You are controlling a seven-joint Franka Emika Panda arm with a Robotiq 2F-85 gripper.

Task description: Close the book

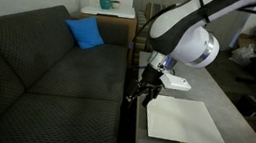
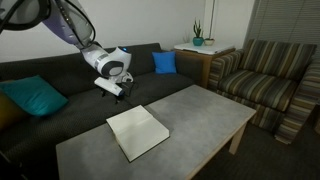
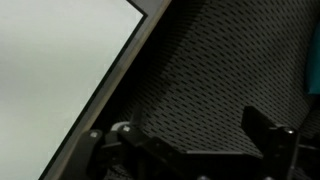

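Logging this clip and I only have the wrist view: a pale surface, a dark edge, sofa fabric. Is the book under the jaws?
Observer: No. The book lies flat on the table with a white face up. The gripper hangs over the table's edge, by the sofa.
Reviewer: Is it touching the book?
Observer: It seems not. In an exterior view, a strip of sofa shows between the gripper and the book's nearest edge.
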